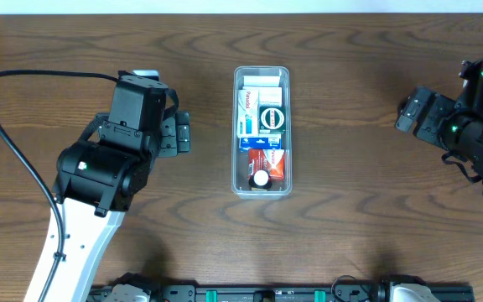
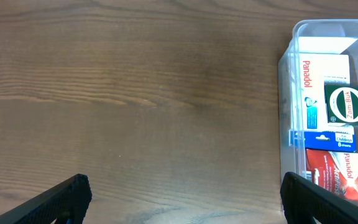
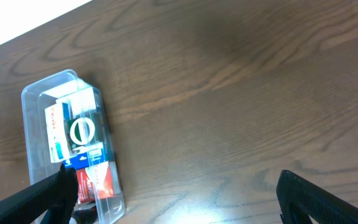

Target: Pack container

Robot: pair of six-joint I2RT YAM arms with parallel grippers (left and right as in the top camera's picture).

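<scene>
The clear plastic container [image 1: 235, 134] stands at the table's middle, long axis front to back. It holds several small boxes: white Panadol boxes, a green Zam-Buk box [image 1: 271, 118], a blue box, a red box [image 1: 267, 160] and a small white-capped bottle [image 1: 261, 178]. It also shows in the left wrist view [image 2: 286, 68] and the right wrist view [image 3: 30, 130]. My left gripper [image 1: 183, 134] is open and empty, left of the container; its fingers [image 2: 182, 199] frame bare table. My right gripper [image 1: 405, 111] is open and empty, far right; its fingers [image 3: 176, 199] spread over bare wood.
The table is dark brown wood. A black cable [image 1: 7, 126] loops from the left arm across the left side. The white far edge of the table [image 3: 17, 25] shows in the right wrist view.
</scene>
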